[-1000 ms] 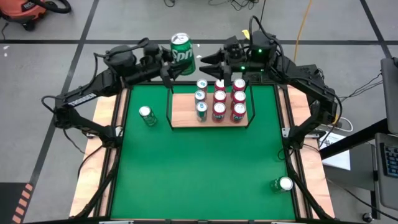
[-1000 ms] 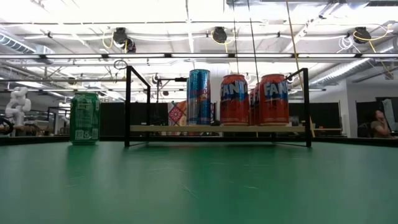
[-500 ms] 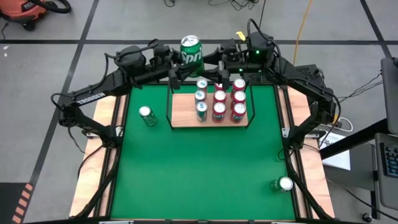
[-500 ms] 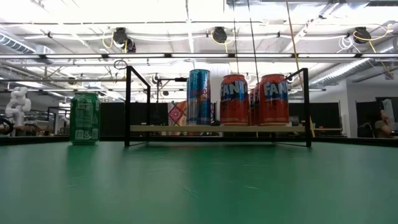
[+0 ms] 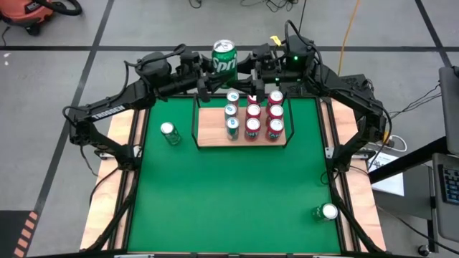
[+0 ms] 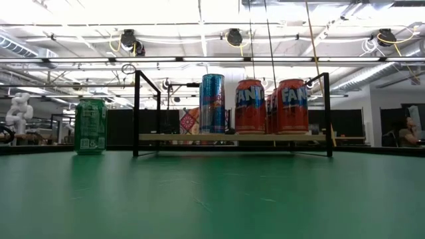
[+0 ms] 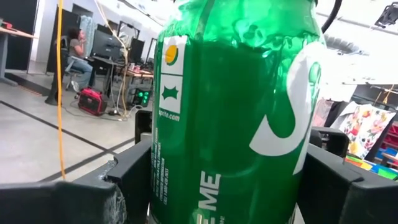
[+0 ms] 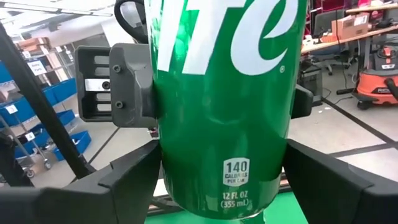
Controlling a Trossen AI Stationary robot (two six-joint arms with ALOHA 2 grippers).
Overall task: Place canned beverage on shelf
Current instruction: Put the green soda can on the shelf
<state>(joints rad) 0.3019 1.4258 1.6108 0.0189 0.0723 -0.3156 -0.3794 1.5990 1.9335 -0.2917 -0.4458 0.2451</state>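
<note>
One green Sprite can (image 5: pixel 224 62), upright, white lettering

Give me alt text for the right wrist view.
A green Sprite can fills the frame, upright between the right gripper's open dark fingers. The left gripper clamps the can's sides from behind.

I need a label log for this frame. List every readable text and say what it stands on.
"140 CALORIES PER CAN", "12 FL OZ (355 mL)": held green can.
"sprite.com": same can.
"FAN": red cans on the shelf.
"TROSSEN": left arm.
Print on the table's green can: too small to read.
</note>
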